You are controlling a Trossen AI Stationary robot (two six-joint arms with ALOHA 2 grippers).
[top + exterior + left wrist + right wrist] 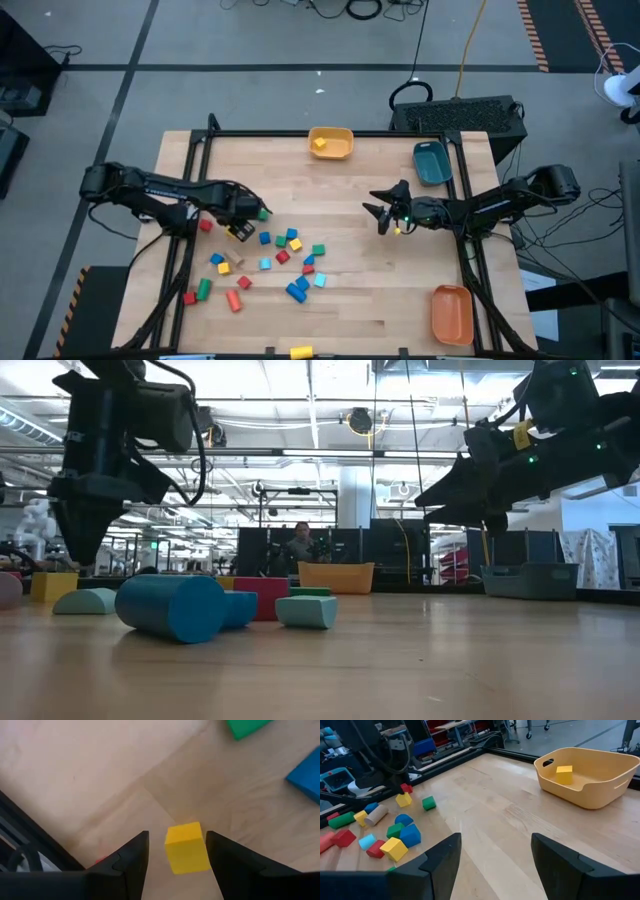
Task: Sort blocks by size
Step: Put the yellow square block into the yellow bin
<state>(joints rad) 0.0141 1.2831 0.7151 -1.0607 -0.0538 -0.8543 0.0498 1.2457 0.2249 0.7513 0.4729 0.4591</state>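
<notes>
left end effector [176, 851] low over worktop [380, 300], fingers parted astride yellow cube [187, 847], not yet clamped, lined up to grip | right end effector [495, 852] wide open, empty, waiting mid-worktop | other blocks [285, 250] scattered nearby | one yellow block already in yellow bin [331, 143]

Two dark jointed arms, black cabling, green indicator lights, yellow labels.
</notes>
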